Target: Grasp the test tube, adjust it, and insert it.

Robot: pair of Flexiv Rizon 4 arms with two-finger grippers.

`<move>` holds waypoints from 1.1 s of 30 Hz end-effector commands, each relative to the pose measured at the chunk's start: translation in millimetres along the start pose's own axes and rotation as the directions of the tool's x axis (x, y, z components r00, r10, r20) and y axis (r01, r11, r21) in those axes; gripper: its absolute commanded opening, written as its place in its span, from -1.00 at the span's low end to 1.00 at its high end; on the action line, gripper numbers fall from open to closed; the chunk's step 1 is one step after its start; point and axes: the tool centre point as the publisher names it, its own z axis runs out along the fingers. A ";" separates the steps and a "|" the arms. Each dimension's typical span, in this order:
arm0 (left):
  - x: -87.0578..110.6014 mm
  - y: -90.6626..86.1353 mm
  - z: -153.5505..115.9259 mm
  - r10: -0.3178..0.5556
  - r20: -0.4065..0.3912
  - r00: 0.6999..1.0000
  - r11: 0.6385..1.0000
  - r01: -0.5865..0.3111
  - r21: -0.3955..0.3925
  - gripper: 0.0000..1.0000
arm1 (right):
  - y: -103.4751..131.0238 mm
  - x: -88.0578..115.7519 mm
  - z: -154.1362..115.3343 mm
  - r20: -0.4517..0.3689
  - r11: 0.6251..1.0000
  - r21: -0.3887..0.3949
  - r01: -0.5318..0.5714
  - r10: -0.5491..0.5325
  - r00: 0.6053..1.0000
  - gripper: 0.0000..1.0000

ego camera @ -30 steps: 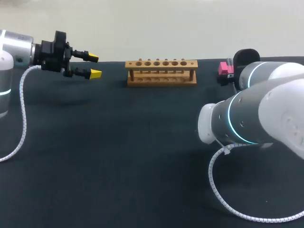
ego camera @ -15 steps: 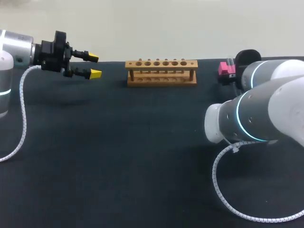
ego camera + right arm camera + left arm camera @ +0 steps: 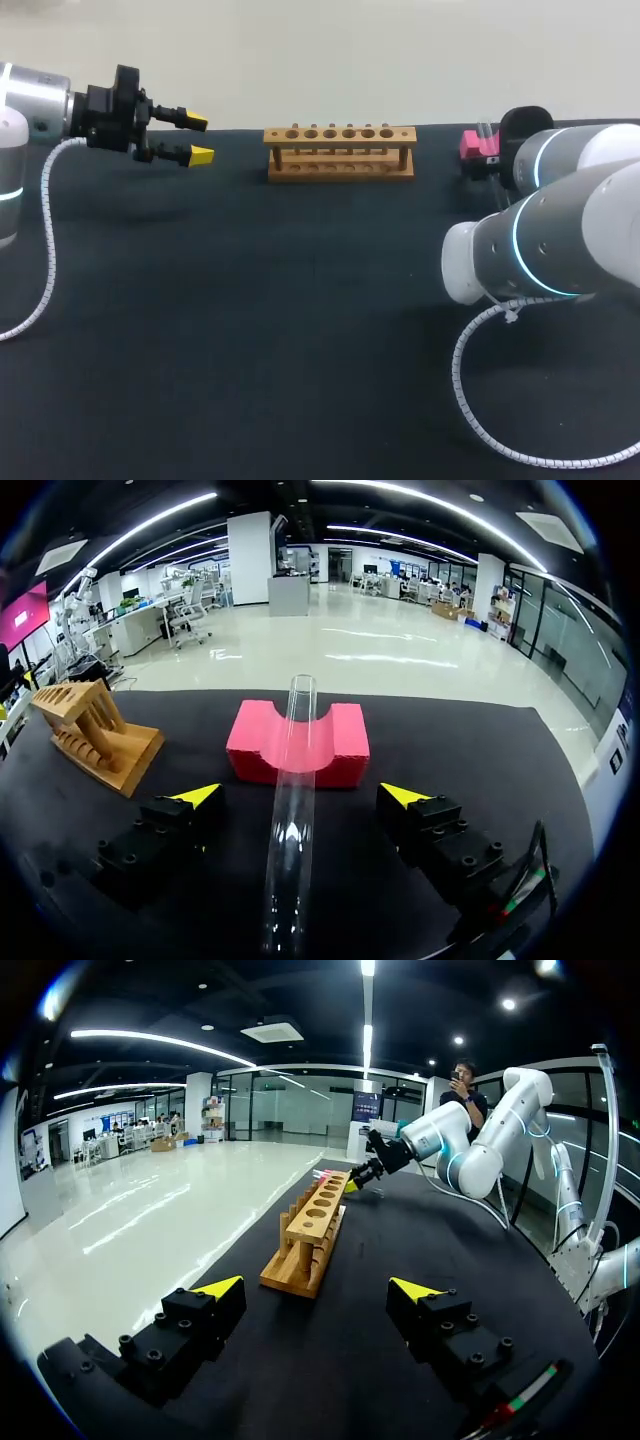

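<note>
A clear glass test tube lies in the groove of a pink holder block, its near end reaching back between the fingers of my right gripper. That gripper is open, its yellow tips well apart on either side of the tube and not touching it. In the head view the pink block shows at the back right, and my right arm hides the gripper there. The wooden rack with a row of holes stands at the back middle. My left gripper hangs open above the table's back left, holding nothing.
In the left wrist view the rack stands lengthwise ahead of my left gripper, with my right arm beyond it. White coiled cables hang from both arms over the dark table.
My right arm's elbow has shifted to the right in the head view. The left arm, the rack and the pink block have kept still.
</note>
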 end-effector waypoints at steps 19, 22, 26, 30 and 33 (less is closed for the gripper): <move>1.0 -2.4 -0.4 0.003 0.003 1.000 1.000 -0.003 -0.006 1.00 | -0.5 3.9 11.1 -0.016 1.000 -0.017 -0.003 0.002 1.000 0.47; 1.0 -2.4 -0.4 0.003 0.003 1.000 1.000 -0.003 -0.006 1.00 | -1.1 4.3 11.4 -0.017 1.000 -0.018 -0.008 0.008 1.000 0.18; 1.0 -2.4 -0.4 0.003 0.003 1.000 1.000 -0.003 -0.006 1.00 | -1.3 4.8 11.9 -0.019 1.000 -0.020 -0.009 0.009 1.000 -0.07; 1.0 -2.4 -0.4 0.003 0.003 1.000 1.000 -0.003 -0.006 1.00 | -1.2 4.9 12.1 -0.022 1.000 -0.022 -0.009 0.009 1.000 -0.20; 1.0 -2.4 -0.4 0.003 0.003 1.000 1.000 -0.003 -0.006 1.00 | -0.9 4.9 12.2 -0.024 1.000 -0.023 -0.009 0.008 1.000 -0.44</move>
